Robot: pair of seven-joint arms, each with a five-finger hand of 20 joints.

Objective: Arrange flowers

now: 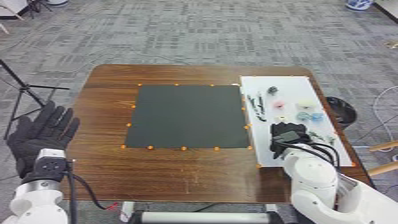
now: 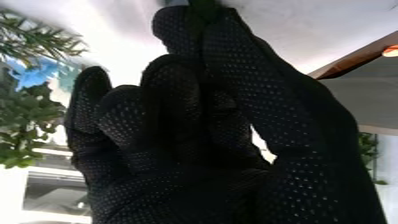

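The right hand [image 1: 286, 134] is at the white sheet [image 1: 280, 85] on the right side of the bench [image 1: 204, 175], and its fingers pinch a green stem [image 2: 206, 11] against the thumb. A pink flower [image 1: 279, 105] and a blue flower [image 1: 316, 116] lie on the sheet. The left hand [image 1: 40, 137] is wide open, near the bench's left edge. A black mat [image 1: 188, 117] lies left of the sheet.
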